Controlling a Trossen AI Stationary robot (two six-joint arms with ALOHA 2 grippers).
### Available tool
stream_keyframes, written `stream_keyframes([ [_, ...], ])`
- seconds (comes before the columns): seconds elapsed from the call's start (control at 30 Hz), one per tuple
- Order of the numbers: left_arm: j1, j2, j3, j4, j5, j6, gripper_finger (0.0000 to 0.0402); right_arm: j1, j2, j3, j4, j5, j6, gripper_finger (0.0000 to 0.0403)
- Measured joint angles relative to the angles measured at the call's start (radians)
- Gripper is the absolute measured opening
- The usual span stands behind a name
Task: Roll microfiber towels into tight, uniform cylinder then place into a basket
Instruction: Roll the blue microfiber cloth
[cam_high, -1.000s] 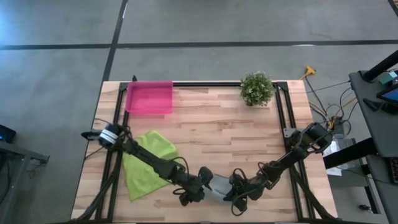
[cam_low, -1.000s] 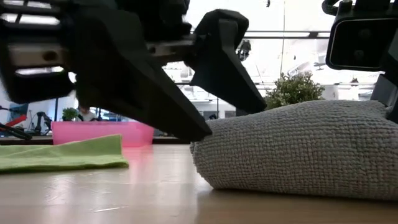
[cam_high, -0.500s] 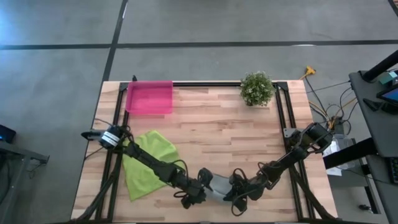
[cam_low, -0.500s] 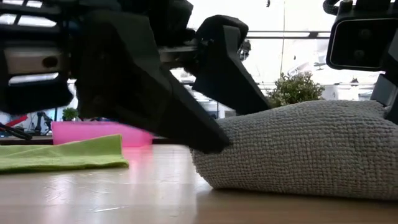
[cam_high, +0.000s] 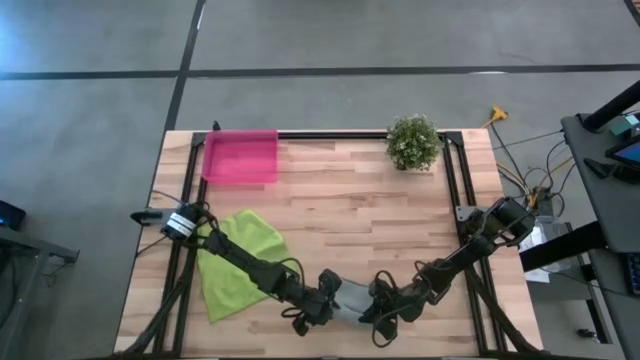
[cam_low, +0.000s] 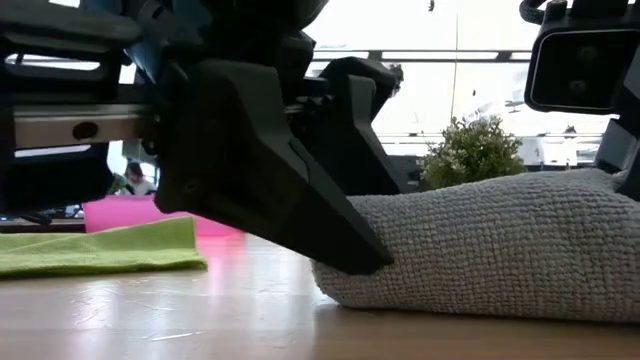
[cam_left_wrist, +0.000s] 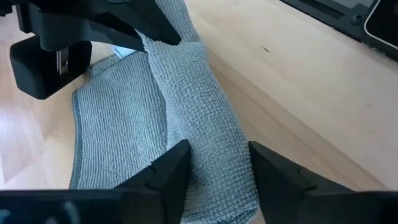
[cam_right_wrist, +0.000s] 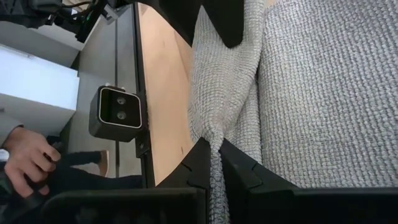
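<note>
I see the table (cam_high: 340, 215) from above, both arms reaching in to its near edge, where they meet over the grey towel (cam_high: 350, 300). That towel lies on the wood between the two grippers, partly rolled: in the left wrist view a thick roll (cam_left_wrist: 205, 118) runs along one side, with a flat part still spread beside it. At table height the grey towel (cam_low: 490, 250) reads as a low, rounded mound on the wood.

The green towel (cam_high: 235, 262) lies spread flat on the left half of the table, under the left arm and well apart from the grey one. The basket (cam_high: 240, 156) sits at the far left corner, beside the frame rail; I see neither towel in it. A plant (cam_high: 413, 142) stands at the far edge, right of centre, well away from the work.

My left gripper (cam_left_wrist: 214, 165) is at one end of the roll, its fingers apart, one on each side of the roll and not squeezing it flat. From table height its dark fingers (cam_low: 290, 190) slope down to the roll's end. My right gripper (cam_right_wrist: 214, 158) is at the other end, fingers drawn nearly together and pinching a fold of grey cloth between them.

Past the table edge in the right wrist view there is a small camera (cam_right_wrist: 118, 112) on the rail and a person's hand (cam_right_wrist: 25, 155).
</note>
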Motion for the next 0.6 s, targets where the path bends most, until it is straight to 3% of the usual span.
stream_keyframes([
  [0.23,0.004,0.000,0.000,0.001,0.005,-0.086,0.0070,0.000,0.000,0.000,-0.001,0.000,-0.008,0.0013],
  [0.4,0.018,0.000,0.001,0.007,0.064,-0.192,0.0017,0.001,-0.001,0.000,-0.001,-0.002,-0.052,0.0013],
  [0.6,0.059,0.000,0.002,0.009,0.190,-0.404,0.0009,0.002,-0.015,0.011,-0.026,-0.008,-0.096,0.0013],
])
